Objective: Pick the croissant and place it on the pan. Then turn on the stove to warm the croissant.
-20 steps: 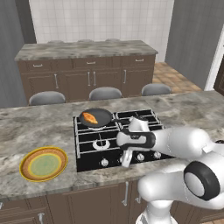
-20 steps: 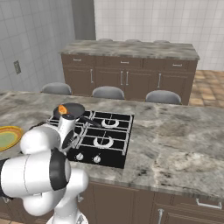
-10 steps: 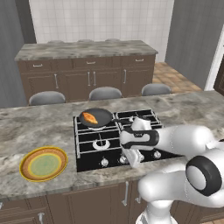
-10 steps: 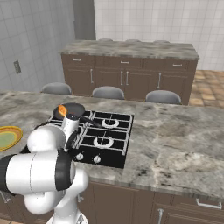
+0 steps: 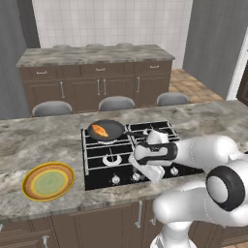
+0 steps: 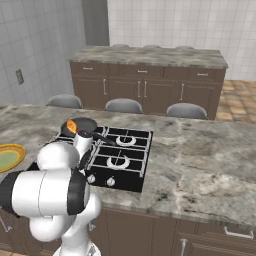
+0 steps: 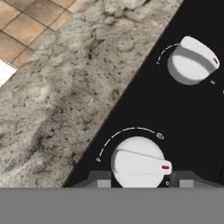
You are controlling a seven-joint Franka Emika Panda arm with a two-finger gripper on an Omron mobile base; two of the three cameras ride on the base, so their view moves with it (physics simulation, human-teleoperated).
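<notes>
White knob (image 7: 139, 162), red mark, between jaws

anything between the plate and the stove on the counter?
Nothing: in the left base view the stretch between the plate and the stove is bare marble counter.

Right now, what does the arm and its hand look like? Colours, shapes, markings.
The glossy white, rounded Franka arm has bulbous links with dark grey disc-shaped joint caps and a black band before the wrist. No cables or markings are visible. The hand ends in two small dark grey finger tips; its body is white and blocky in the left base view.
</notes>
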